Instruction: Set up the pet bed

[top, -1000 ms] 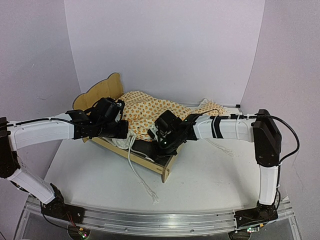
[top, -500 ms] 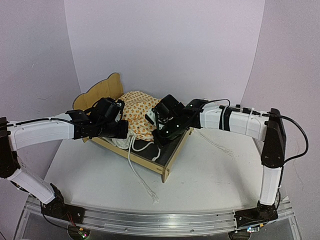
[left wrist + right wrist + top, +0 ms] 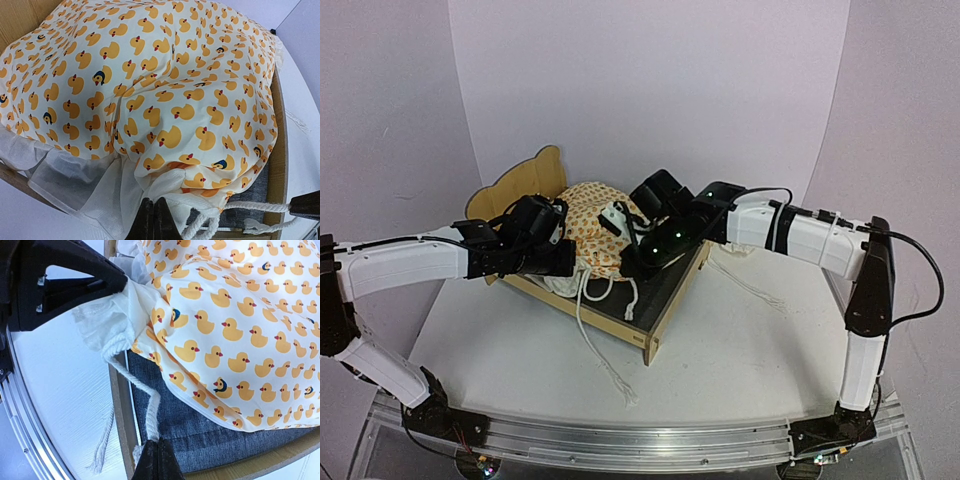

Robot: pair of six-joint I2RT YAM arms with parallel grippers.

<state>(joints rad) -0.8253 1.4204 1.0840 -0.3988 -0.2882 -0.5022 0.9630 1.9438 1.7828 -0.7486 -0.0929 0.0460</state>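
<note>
Right gripper lifted and turned — bedding bunched up, grey base exposed.

I count one pet bed, one duck-print bedding bundle, one desk, two white cords trailing on it, front cord and right cord, and two hands: left hand, right hand.

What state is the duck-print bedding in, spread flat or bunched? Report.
Bunched. The yellow duck-print bedding is heaped at the headboard end of the light plywood pet bed, leaving its grey base panel bare near the footboard.
</note>
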